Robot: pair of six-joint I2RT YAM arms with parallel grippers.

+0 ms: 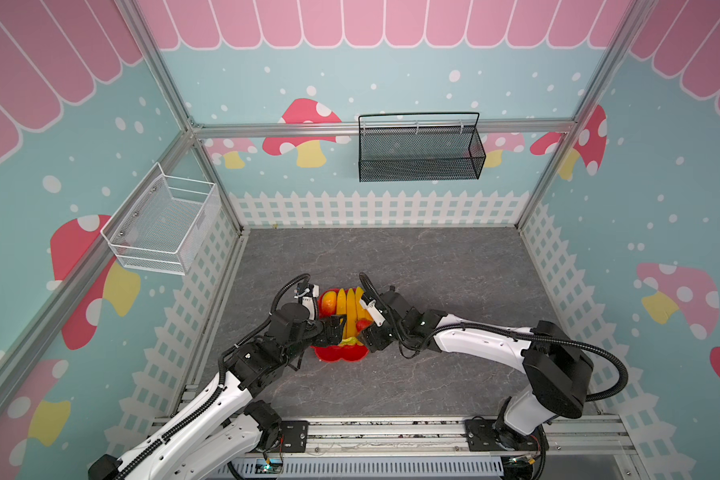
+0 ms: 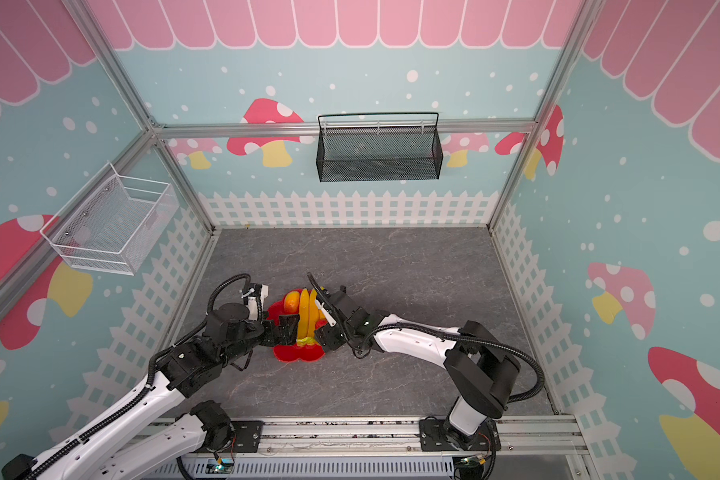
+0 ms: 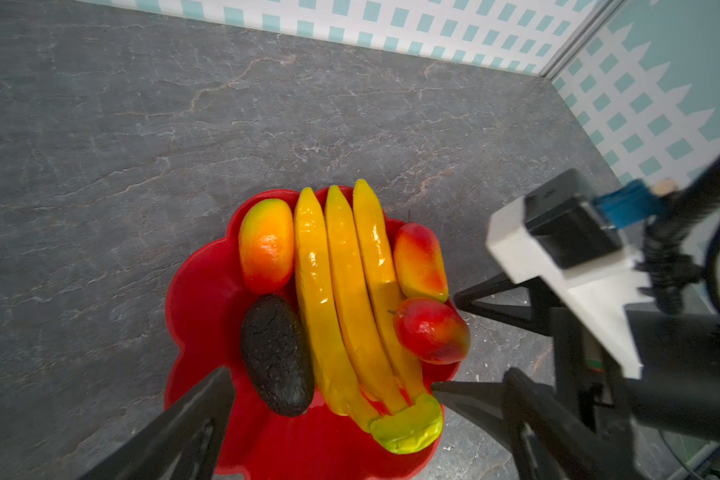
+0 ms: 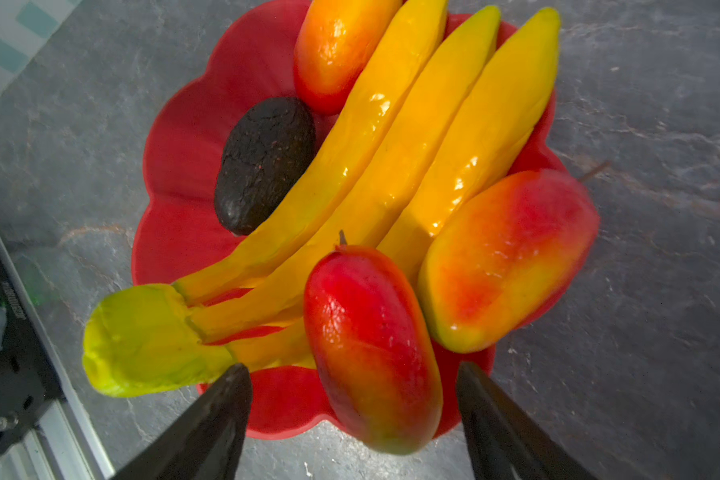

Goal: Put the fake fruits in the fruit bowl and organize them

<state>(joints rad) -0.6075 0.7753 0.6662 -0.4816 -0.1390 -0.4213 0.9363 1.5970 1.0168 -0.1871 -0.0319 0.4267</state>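
Note:
The red flower-shaped fruit bowl sits mid-table. It holds the banana bunch, a dark avocado and three mangoes. My right gripper is open. Its fingers straddle the reddest mango with a gap on each side. That mango lies at the bowl's rim against the bananas. My left gripper hangs wide open over the bowl's stalk end, holding nothing.
A black mesh basket hangs on the back wall and a white wire basket on the left wall. The grey stone-look table stretches behind and to the right of the bowl. Both arms crowd the bowl's sides.

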